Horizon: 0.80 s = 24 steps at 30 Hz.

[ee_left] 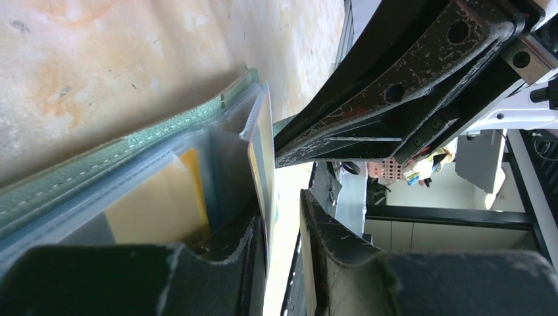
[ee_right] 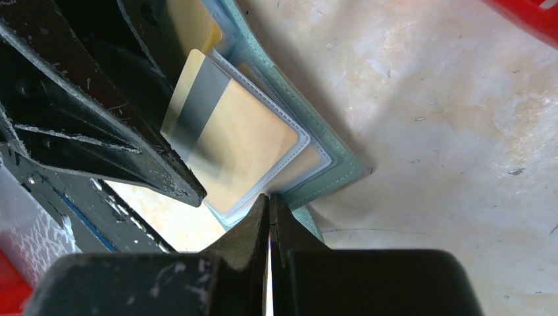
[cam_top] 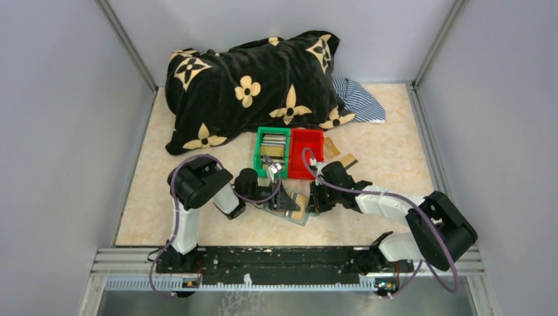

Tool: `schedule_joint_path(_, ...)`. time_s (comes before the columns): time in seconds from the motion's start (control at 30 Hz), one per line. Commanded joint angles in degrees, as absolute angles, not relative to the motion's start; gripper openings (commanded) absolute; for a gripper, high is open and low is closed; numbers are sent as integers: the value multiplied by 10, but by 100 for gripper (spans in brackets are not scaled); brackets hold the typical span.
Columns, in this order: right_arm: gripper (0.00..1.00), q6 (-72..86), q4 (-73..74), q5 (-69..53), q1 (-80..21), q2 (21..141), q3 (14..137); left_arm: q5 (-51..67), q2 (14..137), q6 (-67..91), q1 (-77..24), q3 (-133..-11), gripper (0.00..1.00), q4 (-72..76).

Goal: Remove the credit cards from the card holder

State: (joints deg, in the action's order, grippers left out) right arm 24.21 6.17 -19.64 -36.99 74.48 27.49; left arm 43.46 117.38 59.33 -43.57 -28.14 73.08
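Note:
The grey-green card holder (cam_top: pixel 294 212) lies open on the table between my grippers. In the right wrist view a gold credit card (ee_right: pixel 230 141) with a black stripe sits in a see-through pocket of the card holder (ee_right: pixel 332 172). My right gripper (ee_right: pixel 270 196) is shut on the holder's near edge, at the pocket corner. In the left wrist view another gold card (ee_left: pixel 158 205) shows inside a pocket. My left gripper (ee_left: pixel 281 207) straddles an upright clear pocket leaf (ee_left: pixel 263 158). One finger touches the leaf and a gap shows at the other.
A green bin (cam_top: pixel 258 153) holding several cards and a red bin (cam_top: pixel 306 155) stand just behind the holder. Loose cards (cam_top: pixel 347 160) lie right of the red bin. A black flowered blanket (cam_top: pixel 250 85) and a striped cloth (cam_top: pixel 358 99) fill the back.

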Motion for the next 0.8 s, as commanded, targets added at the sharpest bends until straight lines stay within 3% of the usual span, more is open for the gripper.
schedule_joint_path(0.0, 0, 238, 41, -196, -370, 753, 264, 442, 1191, 581, -433, -282, 30, 722)
schedule_joint_path(0.77, 0, 245, 47, -175, -369, 861, 264, 465, 1157, 551, -401, -271, 32, 671)
